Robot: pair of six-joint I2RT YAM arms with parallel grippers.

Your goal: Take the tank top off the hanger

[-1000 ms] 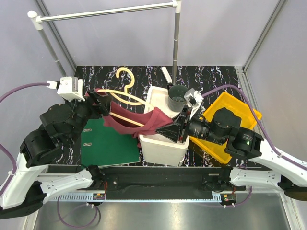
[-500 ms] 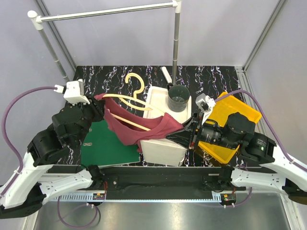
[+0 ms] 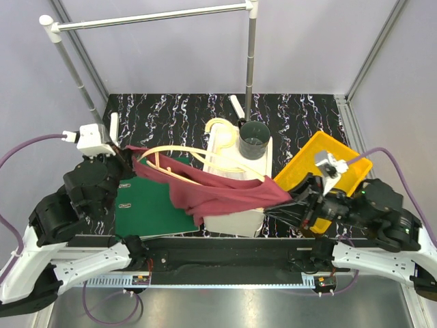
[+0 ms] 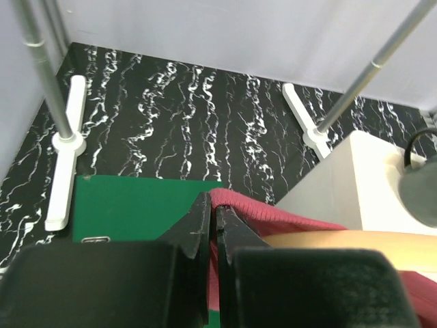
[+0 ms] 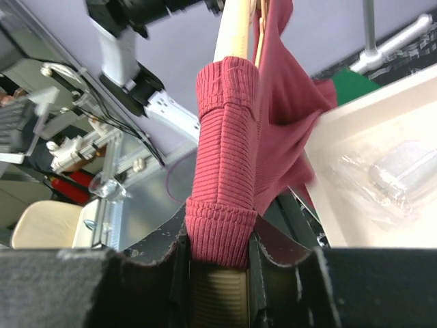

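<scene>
The maroon tank top [image 3: 218,190] is stretched high across the scene between my two grippers. My left gripper [image 3: 130,152] is shut on its left strap edge; in the left wrist view the jaws [image 4: 212,213] pinch the ribbed tank top [image 4: 273,215]. My right gripper [image 3: 287,203] is shut on the other end; the right wrist view shows the gripper [image 5: 220,254] clamping the hanger's end, with the tank top [image 5: 225,137] around its arm. The tan wooden hanger [image 3: 184,152] still lies inside the cloth, its hook over the white box. The hanger arm [image 4: 341,239] shows beside my left fingers.
A white box [image 3: 232,217] sits in the middle under the cloth, with a dark cup [image 3: 254,139] at its far corner. A yellow tray [image 3: 341,158] lies right, a green mat [image 3: 147,205] left. A grey metal rail [image 3: 150,17] on posts stands behind.
My left gripper has shut on the tank top's strap. My right arm pulled right and toward the near edge, stretching the cloth. The hanger slid right, its hook now over the white box.
</scene>
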